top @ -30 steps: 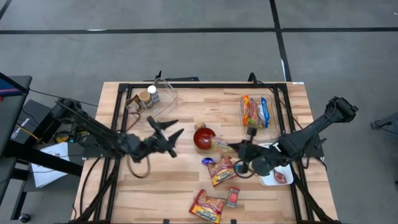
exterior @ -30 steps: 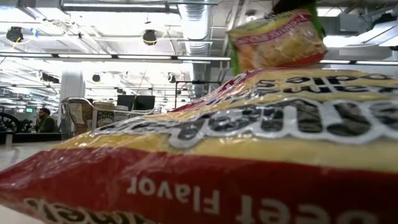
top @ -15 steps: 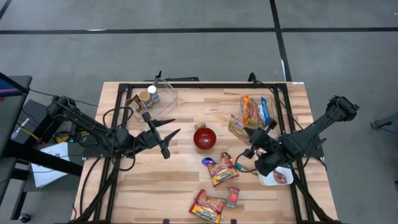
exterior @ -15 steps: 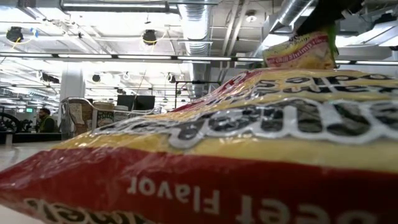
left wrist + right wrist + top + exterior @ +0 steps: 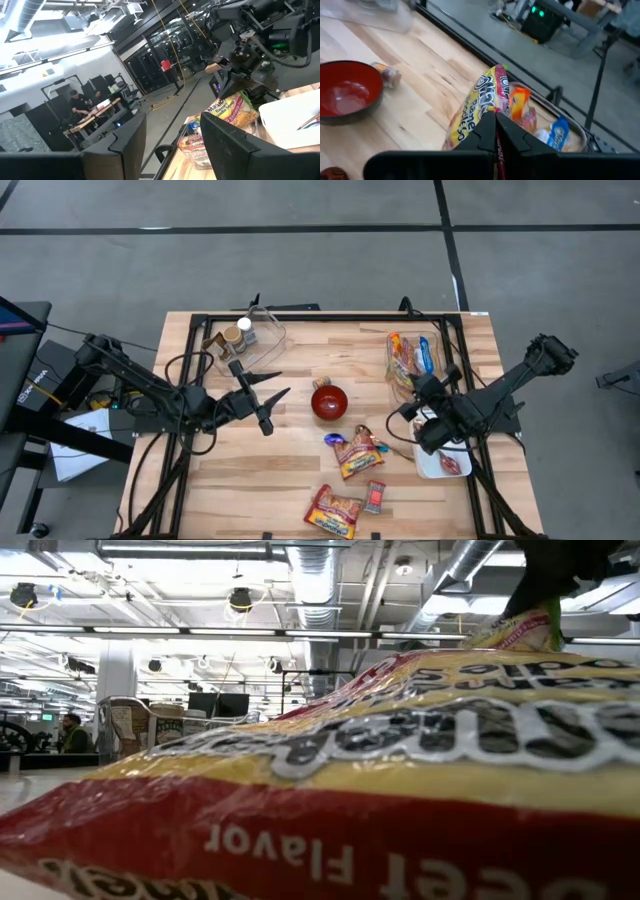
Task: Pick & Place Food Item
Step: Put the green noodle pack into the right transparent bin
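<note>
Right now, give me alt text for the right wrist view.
The right gripper is shut on a yellow ramen packet, holding it beside a clear container of snack packs. A red bowl sits on the wooden table.

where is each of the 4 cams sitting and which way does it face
High view: above the table, looking straight down; both arms show.
Low view: at tabletop height, a noodle packet fills it.
Left wrist view: past the open left gripper toward the right arm.
Right wrist view: over the shut right gripper pinching a ramen pack beside the red bowl.
Shared: the ramen pack shows in both wrist views.
</note>
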Action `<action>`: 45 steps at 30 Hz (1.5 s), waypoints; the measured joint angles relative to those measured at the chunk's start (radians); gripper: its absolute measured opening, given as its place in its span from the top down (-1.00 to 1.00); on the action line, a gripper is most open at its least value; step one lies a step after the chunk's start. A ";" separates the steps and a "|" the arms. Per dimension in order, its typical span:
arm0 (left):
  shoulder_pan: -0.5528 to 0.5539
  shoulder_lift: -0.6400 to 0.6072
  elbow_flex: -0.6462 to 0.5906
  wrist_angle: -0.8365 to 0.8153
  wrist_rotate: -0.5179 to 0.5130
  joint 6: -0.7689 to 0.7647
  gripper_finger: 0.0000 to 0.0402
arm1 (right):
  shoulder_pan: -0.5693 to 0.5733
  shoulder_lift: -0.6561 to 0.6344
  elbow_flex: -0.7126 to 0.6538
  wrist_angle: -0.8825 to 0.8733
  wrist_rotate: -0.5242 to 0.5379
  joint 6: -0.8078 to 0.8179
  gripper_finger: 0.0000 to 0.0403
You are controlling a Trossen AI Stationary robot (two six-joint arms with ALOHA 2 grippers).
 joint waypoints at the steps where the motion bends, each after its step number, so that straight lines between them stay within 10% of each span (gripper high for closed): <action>1: 0.000 0.000 0.000 0.000 0.000 0.000 0.11 | -0.004 0.000 0.000 -0.012 -0.006 0.016 1.00; 21: 0.000 0.000 0.000 0.000 0.033 -0.003 0.13 | -0.066 0.002 -0.049 -0.103 -0.107 0.143 1.00; 45: 0.000 0.000 0.000 -0.001 0.035 -0.003 0.14 | -0.272 0.108 -0.099 0.273 -0.117 -0.245 1.00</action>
